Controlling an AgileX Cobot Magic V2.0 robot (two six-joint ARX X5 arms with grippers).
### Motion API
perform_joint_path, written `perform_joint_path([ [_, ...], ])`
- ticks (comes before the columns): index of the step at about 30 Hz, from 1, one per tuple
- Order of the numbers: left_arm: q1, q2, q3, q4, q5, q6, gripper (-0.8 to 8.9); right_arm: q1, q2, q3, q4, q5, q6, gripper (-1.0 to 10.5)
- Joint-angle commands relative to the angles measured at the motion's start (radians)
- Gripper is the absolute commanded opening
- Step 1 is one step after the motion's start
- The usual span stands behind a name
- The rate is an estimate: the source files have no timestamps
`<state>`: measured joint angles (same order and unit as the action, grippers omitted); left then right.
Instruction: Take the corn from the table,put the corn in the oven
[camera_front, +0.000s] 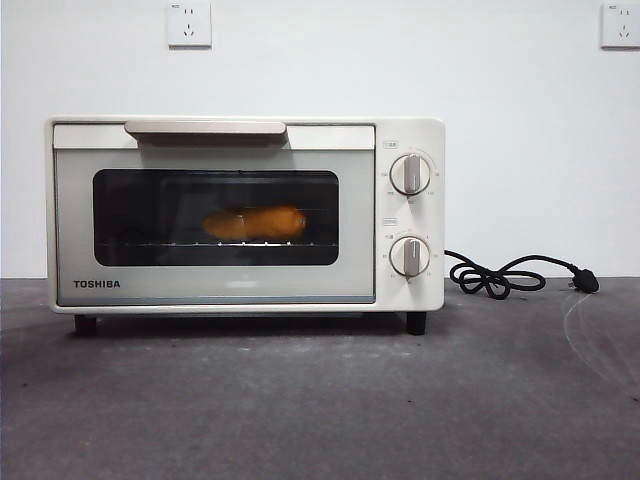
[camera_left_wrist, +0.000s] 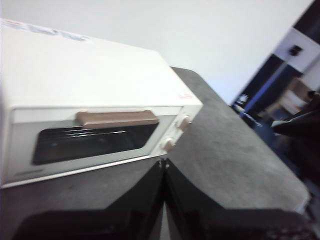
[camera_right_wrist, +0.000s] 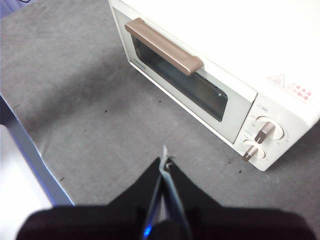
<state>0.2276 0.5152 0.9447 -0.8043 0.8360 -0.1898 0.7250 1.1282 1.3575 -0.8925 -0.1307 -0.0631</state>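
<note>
The corn (camera_front: 255, 223) lies on the rack inside the cream-white oven (camera_front: 245, 212), seen through its dark glass window. The oven door is closed, its beige handle (camera_front: 205, 128) along the top. My left gripper (camera_left_wrist: 162, 165) hangs above the table (camera_front: 320, 400) in front of the oven (camera_left_wrist: 95, 105), jaws shut on nothing. My right gripper (camera_right_wrist: 164, 161) hovers over the table (camera_right_wrist: 80, 105) near the oven's (camera_right_wrist: 220, 65) knob side, jaws shut and empty. Neither wrist view shows the corn. No arm appears in the front view.
A black power cord (camera_front: 510, 275) with its plug lies coiled on the table to the right of the oven. Two wall sockets (camera_front: 189, 24) sit on the white wall behind. The table's edge (camera_right_wrist: 30, 145) shows in the right wrist view.
</note>
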Motion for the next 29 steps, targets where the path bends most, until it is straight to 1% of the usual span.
perform_joint_path([
  [1, -0.002, -0.039, 0.0, -0.048, -0.054, 0.014, -0.08, 0.0, 0.004, -0.001, 0.002, 0.001, 0.008, 0.0],
  [3, -0.002, -0.051, 0.0, -0.068, -0.077, 0.012, -0.04, 0.0, 0.004, -0.001, -0.006, 0.0, 0.014, 0.0],
  [7, -0.002, -0.044, 0.0, -0.104, -0.076, 0.004, -0.04, 0.0, 0.004, -0.001, -0.013, 0.005, 0.017, 0.0],
  [12, -0.002, 0.009, 0.0, -0.093, -0.077, 0.014, -0.03, 0.0, 0.004, -0.001, -0.013, 0.033, 0.017, 0.0],
  [15, -0.015, 0.047, 0.0, -0.092, -0.087, 0.015, -0.03, 0.0, 0.004, -0.001, -0.013, 0.035, 0.017, 0.0],
  [21, -0.113, 0.014, 0.0, -0.092, -0.23, 0.016, -0.03, 0.0, 0.004, -0.001, -0.012, 0.035, 0.017, 0.0],
  [29, -0.23, -0.123, 0.0, -0.086, -0.324, 0.016, -0.04, 0.0, 0.004, -0.001, -0.013, 0.035, 0.017, 0.0],
])
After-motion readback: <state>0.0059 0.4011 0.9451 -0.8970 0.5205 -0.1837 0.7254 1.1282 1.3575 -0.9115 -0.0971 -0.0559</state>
